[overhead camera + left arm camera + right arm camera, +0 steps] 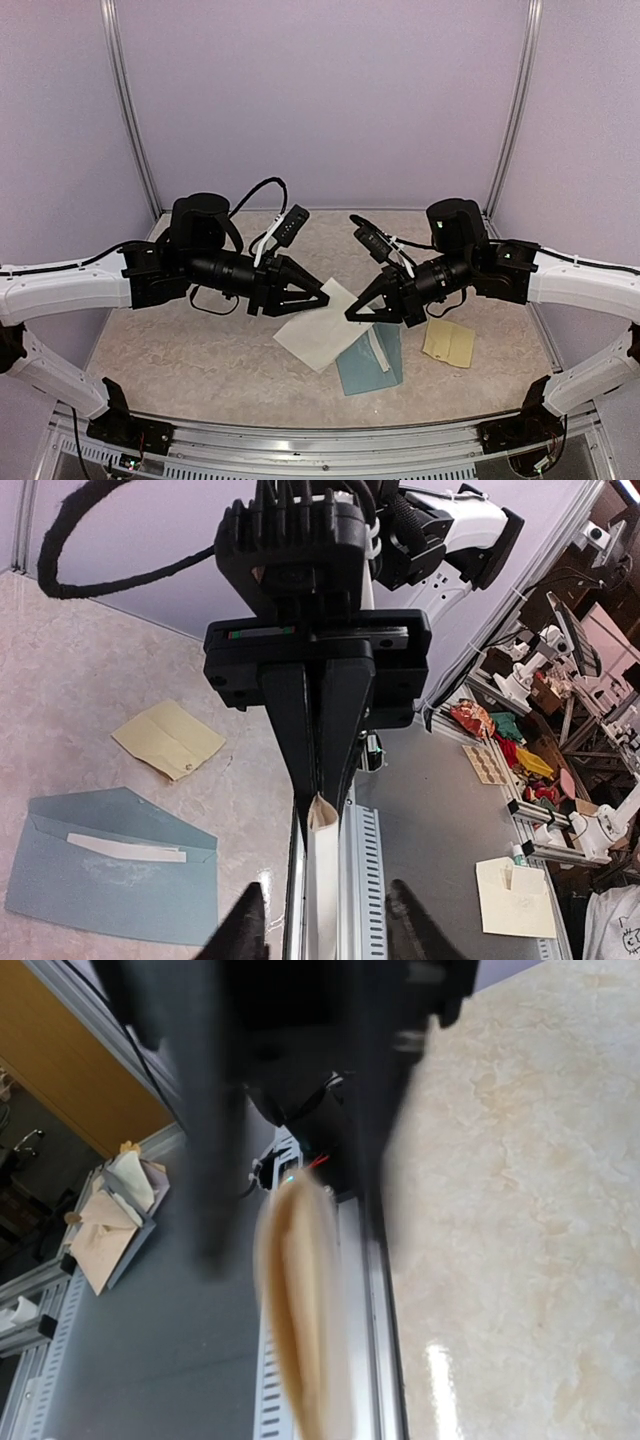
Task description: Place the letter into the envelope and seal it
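Both arms reach in from the sides and meet over the middle of the desk (180, 350), tips nearly nose to nose. Right tool (352, 313): jaws together, clamped on the top edge of the letter (315, 335), a cream-white sheet. In the left wrist view that sheet runs edge-on, straight down out of the pinched black fingers. Left tool (318, 297): jaws apart, one fingertip on each side of the sheet with a gap showing on both sides, not gripping it. From above, the letter slopes down and toward the near edge below the two tools; whether its lower corner touches the desk I cannot tell. The right wrist view is badly blurred and shows the sheet as a pale edge-on streak between dark fingers. The envelope (368, 368), teal-blue, lies flat on the desk close to the near edge, slightly right of centre and below the right tool. From above, its left part is overlapped by the letter. Its triangular flap (125, 805) is folded open and lies flat, with a white strip (125, 848) along the mouth. Neither tool touches the envelope. A small yellow-tan sticker sheet (449, 343) lies flat just to the right of the envelope, toward the right edge, apart from it.
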`<act>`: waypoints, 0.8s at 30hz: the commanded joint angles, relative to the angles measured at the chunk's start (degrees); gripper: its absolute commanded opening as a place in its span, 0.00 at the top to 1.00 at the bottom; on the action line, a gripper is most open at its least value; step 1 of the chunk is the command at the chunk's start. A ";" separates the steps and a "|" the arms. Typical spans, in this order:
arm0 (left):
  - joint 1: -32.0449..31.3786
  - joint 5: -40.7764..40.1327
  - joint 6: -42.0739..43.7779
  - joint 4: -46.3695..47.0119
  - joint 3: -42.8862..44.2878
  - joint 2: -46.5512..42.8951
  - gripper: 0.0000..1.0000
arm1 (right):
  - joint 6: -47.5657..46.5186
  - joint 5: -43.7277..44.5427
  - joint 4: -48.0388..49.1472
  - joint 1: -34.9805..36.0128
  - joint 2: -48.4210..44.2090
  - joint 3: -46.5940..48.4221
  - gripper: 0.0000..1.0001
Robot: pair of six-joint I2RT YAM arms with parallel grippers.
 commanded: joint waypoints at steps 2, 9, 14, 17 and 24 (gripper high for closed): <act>-0.18 0.94 0.28 1.23 2.76 1.47 0.48 | -0.44 -0.77 0.77 0.30 0.41 0.19 1.00; -0.19 1.00 0.47 1.85 3.52 2.22 1.00 | -0.42 -0.77 0.78 0.36 0.61 0.13 1.00; 0.02 1.31 0.21 1.65 4.68 2.93 0.54 | -0.46 -0.93 0.97 0.41 0.67 -0.25 1.00; -0.01 1.61 0.36 1.65 5.35 3.55 0.59 | -0.50 -0.94 1.01 0.35 0.76 -0.18 1.00; 0.07 1.79 0.65 1.54 5.78 4.03 0.97 | -0.56 -0.81 0.95 0.38 0.66 -0.56 1.00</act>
